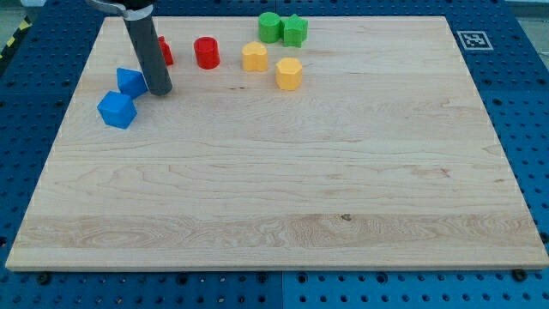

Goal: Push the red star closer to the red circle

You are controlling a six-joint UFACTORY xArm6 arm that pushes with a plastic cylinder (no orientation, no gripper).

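Observation:
The red star (165, 50) sits near the view's top left, mostly hidden behind my rod. The red circle (207, 52) stands just to its right, a small gap apart. My tip (159, 89) rests on the board just below the red star and right beside the upper blue block (130, 81), on that block's right.
A second blue block (117, 110) lies below-left of the first. Two yellow blocks (254, 57) (289, 74) sit right of the red circle. A green circle (270, 27) and green star (295, 30) stand at the top. The wooden board (283, 189) has a marker tag (473, 39) beside its top right corner.

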